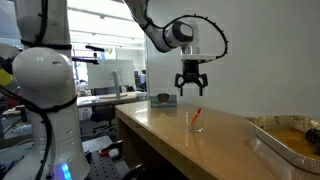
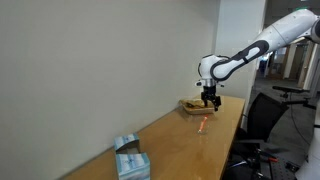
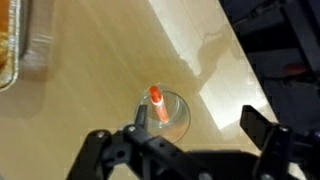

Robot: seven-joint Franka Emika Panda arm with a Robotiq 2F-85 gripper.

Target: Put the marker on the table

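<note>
The red-orange marker (image 3: 157, 106) stands tilted inside a small clear glass cup (image 3: 172, 118) on the light-brown wooden table (image 3: 110, 60). It also shows in both exterior views (image 1: 198, 117) (image 2: 203, 124). My gripper (image 1: 190, 90) hangs open and empty well above the cup, also seen in an exterior view (image 2: 208, 100). In the wrist view the fingers (image 3: 200, 125) are spread wide, with the cup just beside the left finger.
A metal tray with orange contents (image 1: 290, 135) sits at one end of the table, its corner in the wrist view (image 3: 15, 45). A blue-white box (image 2: 130, 160) stands at the other end. A wall runs along the table's far side.
</note>
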